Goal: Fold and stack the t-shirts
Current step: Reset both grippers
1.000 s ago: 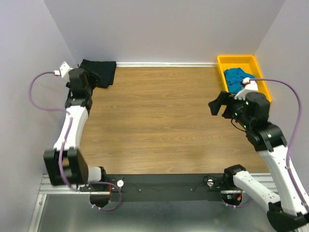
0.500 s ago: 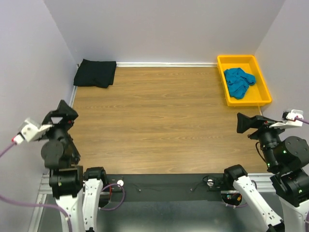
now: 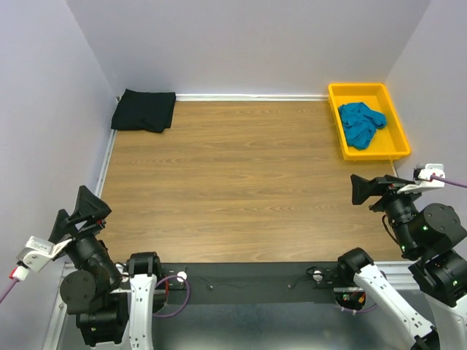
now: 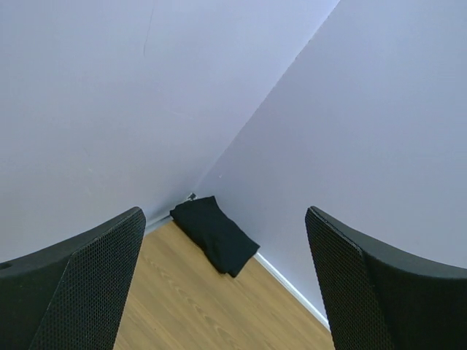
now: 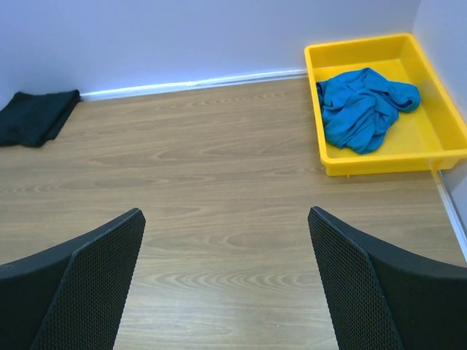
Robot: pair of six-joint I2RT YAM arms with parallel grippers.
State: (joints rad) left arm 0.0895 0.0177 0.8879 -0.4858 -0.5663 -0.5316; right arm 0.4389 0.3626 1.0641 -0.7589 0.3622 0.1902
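Observation:
The black t-shirt (image 3: 144, 110) lies folded in the far left corner of the wooden table, against the wall; it also shows far off in the left wrist view (image 4: 215, 233) and the right wrist view (image 5: 36, 117). The teal-blue t-shirt (image 3: 361, 122) (image 5: 365, 108) lies crumpled in the yellow tray (image 3: 368, 90) (image 5: 387, 165) at the far right. My left gripper (image 3: 79, 211) (image 4: 222, 213) hangs open and empty at the near left, far from the black shirt. My right gripper (image 3: 365, 189) (image 5: 225, 213) is open and empty at the near right, short of the tray.
Pale walls close the table in at the back, left and right. The wooden tabletop (image 3: 241, 175) stretches between the two shirts. The arm bases sit on a black rail (image 3: 248, 277) along the near edge.
The left arm has pulled back from the black shirt in the far corner to the near left, its jaws opening wider. The right arm has drawn back from the tray to the near right.

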